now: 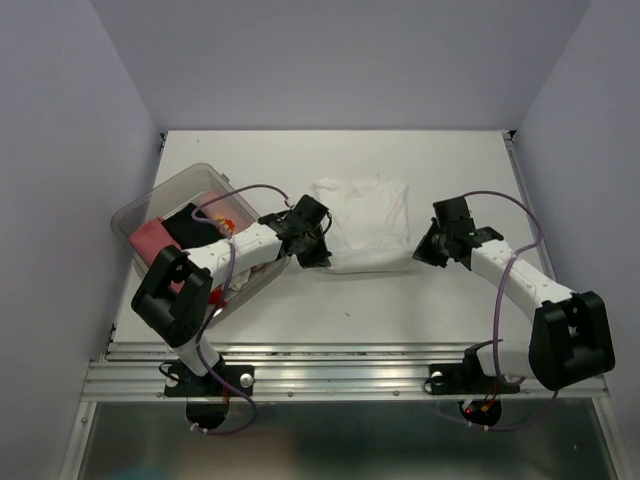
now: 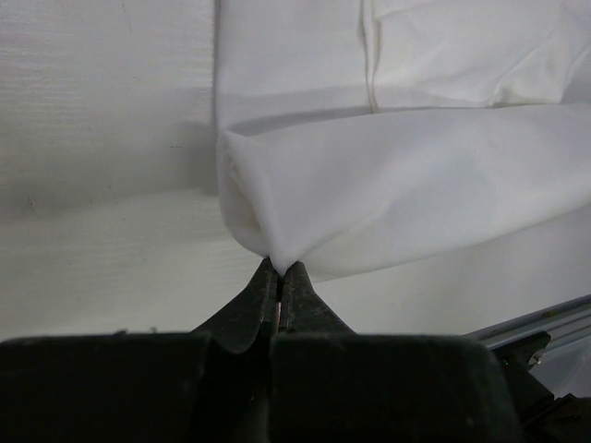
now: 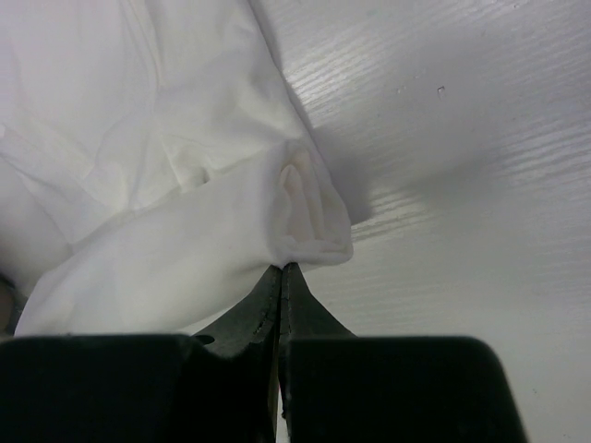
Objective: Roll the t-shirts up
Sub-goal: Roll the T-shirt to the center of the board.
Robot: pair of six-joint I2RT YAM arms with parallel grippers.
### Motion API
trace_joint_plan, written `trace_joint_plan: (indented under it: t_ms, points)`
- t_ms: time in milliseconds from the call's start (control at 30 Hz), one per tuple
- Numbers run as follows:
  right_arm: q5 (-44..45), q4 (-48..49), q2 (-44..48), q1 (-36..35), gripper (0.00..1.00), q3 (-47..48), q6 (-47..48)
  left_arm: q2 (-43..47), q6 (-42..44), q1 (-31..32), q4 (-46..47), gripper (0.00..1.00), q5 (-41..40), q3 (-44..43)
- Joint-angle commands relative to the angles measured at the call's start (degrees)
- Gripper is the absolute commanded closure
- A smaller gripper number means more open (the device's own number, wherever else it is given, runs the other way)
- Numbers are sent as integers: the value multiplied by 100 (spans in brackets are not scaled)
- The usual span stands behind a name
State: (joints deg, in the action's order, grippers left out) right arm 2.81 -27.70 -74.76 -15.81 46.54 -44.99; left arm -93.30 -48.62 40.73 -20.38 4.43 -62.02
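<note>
A white t-shirt (image 1: 368, 222) lies mid-table, its near edge turned over into a roll that also shows in the left wrist view (image 2: 388, 185) and the right wrist view (image 3: 185, 240). My left gripper (image 1: 312, 252) is shut on the roll's left end (image 2: 279, 268). My right gripper (image 1: 428, 248) is shut on the roll's right end (image 3: 283, 266). A salmon-pink shirt (image 1: 148, 240), a black one (image 1: 185, 225) and a red/yellow-print one (image 1: 225, 222) lie in the tub at left.
A clear plastic tub (image 1: 135, 210) stands at the table's left, under my left arm. The table's metal front rail (image 1: 350, 365) runs along the near edge. White walls enclose the back and sides.
</note>
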Motion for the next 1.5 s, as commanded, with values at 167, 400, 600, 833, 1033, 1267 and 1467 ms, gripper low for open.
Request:
trace_joint_plan:
  t_ms: [167, 400, 600, 833, 1033, 1267, 1467]
  points:
    - [-228, 266, 628, 43, 99, -426, 105, 110, 301, 14, 8, 100, 93, 67]
    - [-500, -331, 1664, 43, 99, -1261, -53, 101, 239, 584, -62, 100, 50, 225]
    - [-861, -1026, 2501, 43, 99, -1701, -247, 382, -147, 1271, -142, 100, 85, 753]
    - [-720, -1904, 2783, 43, 99, -1412, -343, 1058, -288, 1403, -370, 100, 93, 1253]
    - [-694, -1941, 2704, 43, 99, -1131, -370, 1200, -271, 1394, -475, 100, 199, 1175]
    - [-378, -1835, 2352, 43, 99, -735, -186, 1094, -227, 1315, -590, 100, 181, 850]
    - [-307, -1633, 2001, 43, 99, -533, -115, 1024, -165, 1069, -590, 100, 243, 718]
